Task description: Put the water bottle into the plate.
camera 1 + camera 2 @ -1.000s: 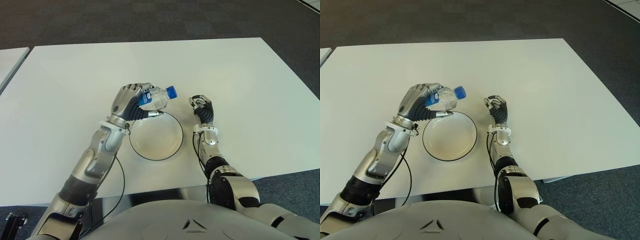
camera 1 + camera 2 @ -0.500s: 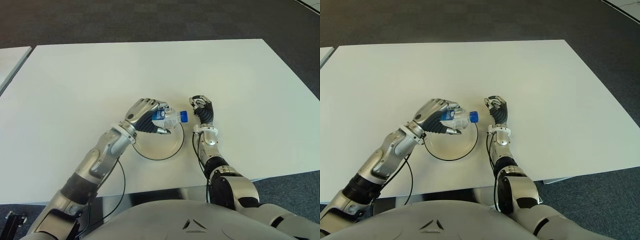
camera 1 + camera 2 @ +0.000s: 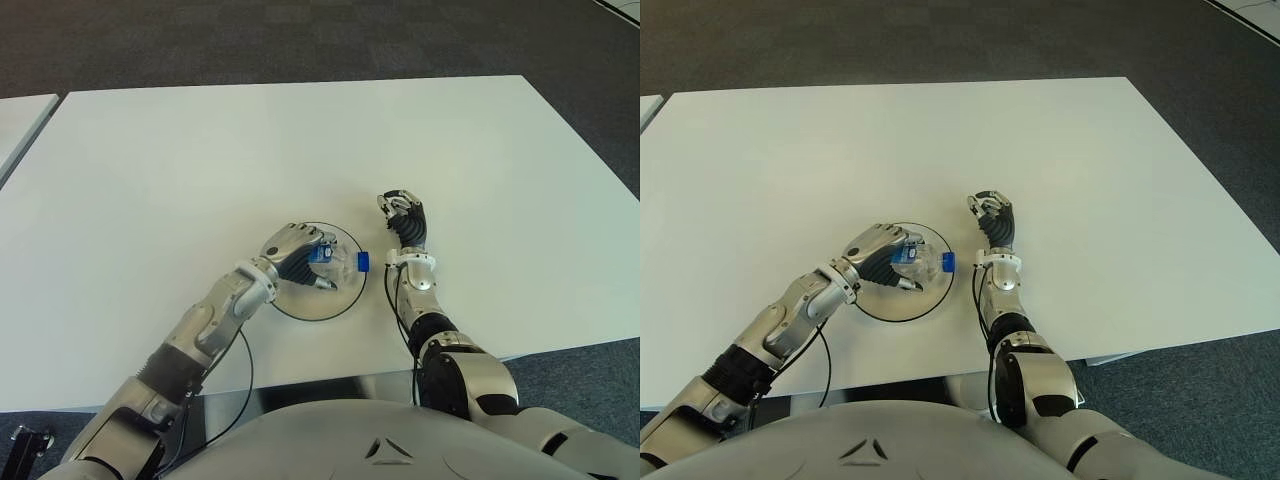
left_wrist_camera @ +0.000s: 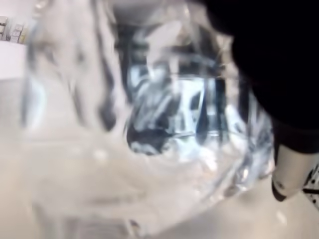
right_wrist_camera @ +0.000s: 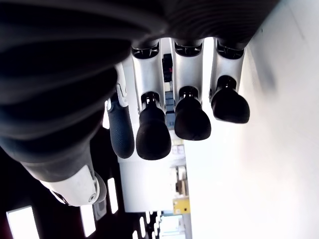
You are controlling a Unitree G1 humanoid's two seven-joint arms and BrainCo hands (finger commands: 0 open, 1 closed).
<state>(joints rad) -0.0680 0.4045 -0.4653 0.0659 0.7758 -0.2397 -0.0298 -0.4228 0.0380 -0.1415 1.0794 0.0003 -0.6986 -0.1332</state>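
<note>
One water bottle [image 3: 338, 261] lies on its side over the plate [image 3: 300, 306], long axis running 9-to-3 o'clock, blue cap [image 3: 363, 262] pointing to 3 o'clock near the plate's rim. The left hand [image 3: 292, 254] covers the bottle's 9 o'clock end, fingers wrapped around its body. The right hand [image 3: 405, 222] shows at 3 o'clock from the plate on the white table [image 3: 160, 170], fingers curled, holding nothing

Bright, even overhead light fills both eye views. The white table [image 3: 150, 150] shows only faint, soft shadows. The left wrist view is heavily blurred, too close to focus. The right wrist view is backlit, with dark fingers [image 5: 152, 139].
</note>
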